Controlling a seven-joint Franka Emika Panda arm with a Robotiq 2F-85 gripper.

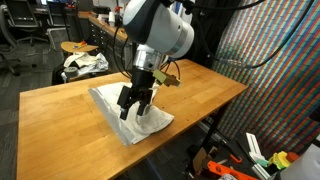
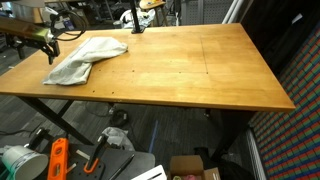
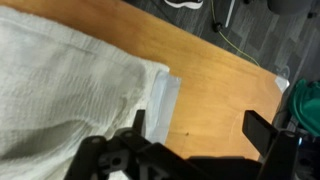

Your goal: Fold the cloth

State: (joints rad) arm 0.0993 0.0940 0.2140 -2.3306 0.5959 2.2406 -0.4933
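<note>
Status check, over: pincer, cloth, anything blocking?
Pincer open over the cloth, holding nothing. Cloth lies rumpled near the table edge. White bundle sits off the table, behind; not blocking.

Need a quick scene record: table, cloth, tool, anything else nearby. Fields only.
table: wooden top, dark legs
cloth: white, rumpled, lying on the table near one edge
tool: open, over the cloth, nothing between its fingers
contact: cannot tell whether the tool touches the cloth
other: white fabric bundle beyond the table
</note>
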